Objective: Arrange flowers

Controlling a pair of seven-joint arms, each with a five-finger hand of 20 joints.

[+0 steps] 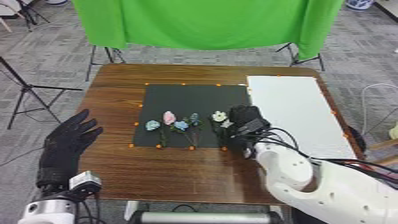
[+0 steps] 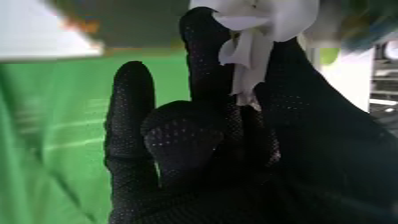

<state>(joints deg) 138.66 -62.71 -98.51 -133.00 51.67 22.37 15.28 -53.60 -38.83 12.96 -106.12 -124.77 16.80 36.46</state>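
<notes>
My right hand [image 1: 242, 117] is gripping a white flower [image 1: 219, 116].
I am pinching it at the dark mat's [image 1: 178, 95] 3 o'clock side; my left hand [image 1: 64, 150] is hanging open at the bench's [image 1: 133, 182] 8-to-9 o'clock edge.

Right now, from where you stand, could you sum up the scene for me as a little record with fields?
Surface: brown wooden table
On it: dark mat, with a white sheet to its right
Flowers on the mat: a pink flower among blue flowers
Right robot hand: at the mat's right edge, pinching a white flower between finger and thumb
Left robot hand: open, by the table's left edge, holding nothing
Backdrop: green cloth beyond the table
</notes>
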